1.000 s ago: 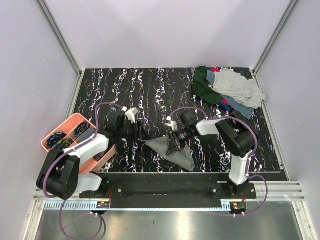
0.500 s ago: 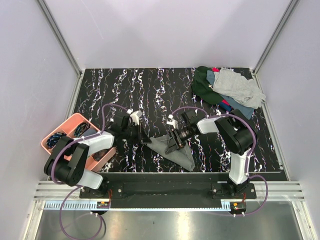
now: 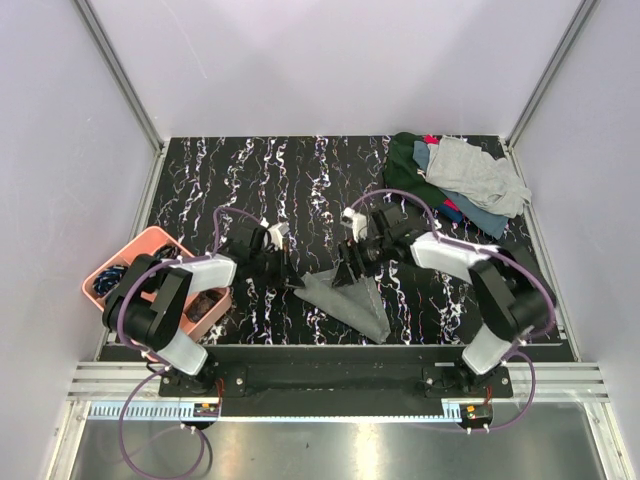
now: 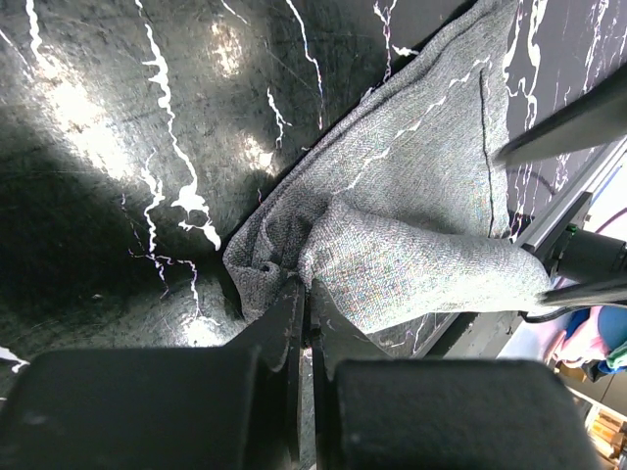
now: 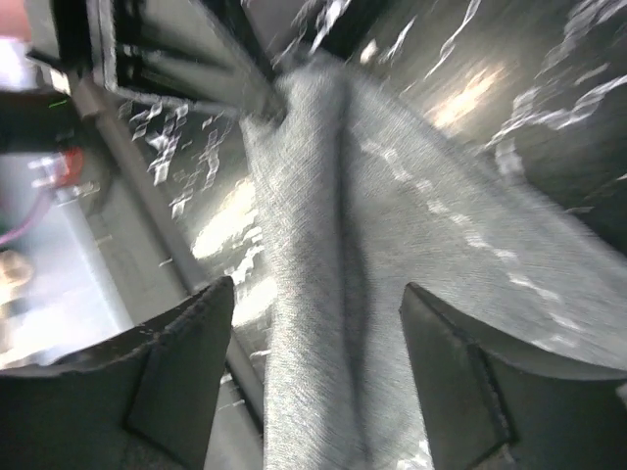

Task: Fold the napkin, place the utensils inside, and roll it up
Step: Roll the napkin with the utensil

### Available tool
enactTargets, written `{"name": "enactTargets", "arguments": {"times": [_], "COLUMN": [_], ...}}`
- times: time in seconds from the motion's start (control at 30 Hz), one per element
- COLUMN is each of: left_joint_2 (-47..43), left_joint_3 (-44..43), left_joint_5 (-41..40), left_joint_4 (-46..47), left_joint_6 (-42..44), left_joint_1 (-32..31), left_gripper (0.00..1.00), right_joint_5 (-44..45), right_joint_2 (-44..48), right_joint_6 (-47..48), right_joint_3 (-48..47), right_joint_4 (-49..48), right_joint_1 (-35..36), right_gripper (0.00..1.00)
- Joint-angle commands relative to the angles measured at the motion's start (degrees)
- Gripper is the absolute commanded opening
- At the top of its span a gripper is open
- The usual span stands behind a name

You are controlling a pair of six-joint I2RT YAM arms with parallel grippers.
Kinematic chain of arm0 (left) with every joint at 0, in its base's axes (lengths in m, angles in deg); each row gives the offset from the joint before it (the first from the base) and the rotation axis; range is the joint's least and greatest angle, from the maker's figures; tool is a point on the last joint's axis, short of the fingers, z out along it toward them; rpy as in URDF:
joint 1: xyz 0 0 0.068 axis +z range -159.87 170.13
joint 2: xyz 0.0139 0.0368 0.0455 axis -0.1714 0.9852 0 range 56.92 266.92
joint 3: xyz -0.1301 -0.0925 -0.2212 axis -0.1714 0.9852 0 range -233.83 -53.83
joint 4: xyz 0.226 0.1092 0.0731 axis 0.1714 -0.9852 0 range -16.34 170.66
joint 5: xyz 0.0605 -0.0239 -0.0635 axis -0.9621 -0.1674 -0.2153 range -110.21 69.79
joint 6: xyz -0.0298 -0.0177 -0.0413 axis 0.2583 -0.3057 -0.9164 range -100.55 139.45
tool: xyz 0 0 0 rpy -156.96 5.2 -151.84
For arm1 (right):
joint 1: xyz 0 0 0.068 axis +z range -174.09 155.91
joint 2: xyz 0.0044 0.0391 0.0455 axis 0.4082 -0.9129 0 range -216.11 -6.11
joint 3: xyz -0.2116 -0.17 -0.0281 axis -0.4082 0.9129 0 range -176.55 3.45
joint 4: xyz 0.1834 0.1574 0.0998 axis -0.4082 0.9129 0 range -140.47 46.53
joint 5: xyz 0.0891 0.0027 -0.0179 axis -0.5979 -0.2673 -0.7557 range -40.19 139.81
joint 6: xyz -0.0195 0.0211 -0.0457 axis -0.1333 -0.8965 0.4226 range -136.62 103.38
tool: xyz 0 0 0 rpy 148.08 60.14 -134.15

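Roll in progress on the black marble table (image 3: 250,180): I have the grey napkin (image 3: 355,305) lying near the front edge, between the two arms, bunched into a rough triangle rather than a clean fold; the left gripper (image 3: 291,281) is clamped on its left corner, and in the left wrist view the two fingers (image 4: 294,323) are pressed together with a pinch of cloth (image 4: 421,186) caught at their tips; the right gripper (image 3: 347,275) hovers over the napkin's upper point with its jaws apart, and the blurred right wrist view shows the fingers (image 5: 186,362) standing either side of a raised ridge of fabric (image 5: 333,225) without gripping it; I judge the rolling only partly done, since one layer is doubled over but the edges are uneven and the shape is lumpy; no cutlery shows on or in the napkin, and I cannot pick any out among the small items in the pink tray (image 3: 116,255) at the left, which are too small to tell apart; rolling the bundle is under way and left to finish; the heap of coloured cloths (image 3: 460,175) at the far right corner sits well apart from the work.
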State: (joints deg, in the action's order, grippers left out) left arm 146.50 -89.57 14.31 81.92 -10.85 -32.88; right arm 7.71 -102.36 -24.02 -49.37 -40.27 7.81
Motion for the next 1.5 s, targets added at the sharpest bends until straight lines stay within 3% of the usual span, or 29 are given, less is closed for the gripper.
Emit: {"name": "enactTargets", "arguments": {"times": [0.0,0.03,0.13,0.23,0.43,0.77,0.83,0.9,0.97,1.1,1.13,1.17,1.27,1.37,1.47], "left_joint_2": [0.95,0.95,0.95,0.95,0.60,-1.16,-1.25,-1.43,-1.78,-3.79,-4.84,-5.38,-8.19,-11.18,-13.90], "left_joint_3": [-1.87,-1.96,-2.48,-2.75,-2.92,-2.92,-3.01,-3.19,-3.28,-3.10,-3.10,-3.19,-2.75,-1.26,0.41], "left_joint_5": [-0.33,-0.42,-0.68,-0.86,-0.77,-1.65,-1.39,-1.21,-0.95,-1.39,-1.74,-2.09,-3.05,-4.90,-5.69], "left_joint_4": [-1.08,-1.17,-2.49,-3.01,-3.63,-5.21,-5.39,-5.39,-5.39,-5.39,-5.74,-6.00,-6.62,-6.62,-6.44], "left_joint_6": [0.42,0.42,0.33,0.16,-0.11,0.16,0.25,0.33,0.25,0.51,0.60,0.68,0.69,0.51,0.77], "left_joint_1": [-0.29,-0.29,-0.29,-0.29,-0.29,-0.29,-0.29,-0.29,-0.29,-0.20,-0.02,0.06,0.94,2.35,3.23], "left_gripper": [0.00,0.00,0.00,0.00,0.00,0.00,0.00,0.00,0.00,0.04,0.08,0.21,0.40,0.47,0.47], "right_joint_5": [19.83,27.53,39.16,46.91,53.97,55.91,55.12,54.42,53.63,48.89,48.18,46.69,38.26,28.34,19.36], "right_joint_2": [10.88,12.12,15.30,15.30,9.68,1.42,0.36,-1.48,-3.93,-5.88,-5.62,-5.18,-2.55,0.87,2.29], "right_joint_6": [6.68,7.13,9.86,11.44,12.93,10.39,10.12,9.86,9.25,7.93,7.75,7.75,7.75,7.75,7.75], "right_joint_3": [0.52,0.87,2.28,3.07,1.40,-4.13,-4.84,-6.24,-7.99,-8.62,-8.88,-8.62,-6.87,-4.06,-2.47], "right_joint_4": [1.76,1.76,2.02,2.90,4.48,9.49,10.72,12.12,13.61,15.82,16.08,16.00,14.68,10.65,7.48], "right_joint_1": [7.79,10.18,17.48,23.79,31.37,32.52,32.44,32.44,32.44,31.21,30.68,30.07,26.29,22.34,18.83], "right_gripper": [0.79,0.80,0.82,0.83,0.86,0.84,0.82,0.74,0.58,0.43,0.41,0.40,0.36,0.35,0.34]}}
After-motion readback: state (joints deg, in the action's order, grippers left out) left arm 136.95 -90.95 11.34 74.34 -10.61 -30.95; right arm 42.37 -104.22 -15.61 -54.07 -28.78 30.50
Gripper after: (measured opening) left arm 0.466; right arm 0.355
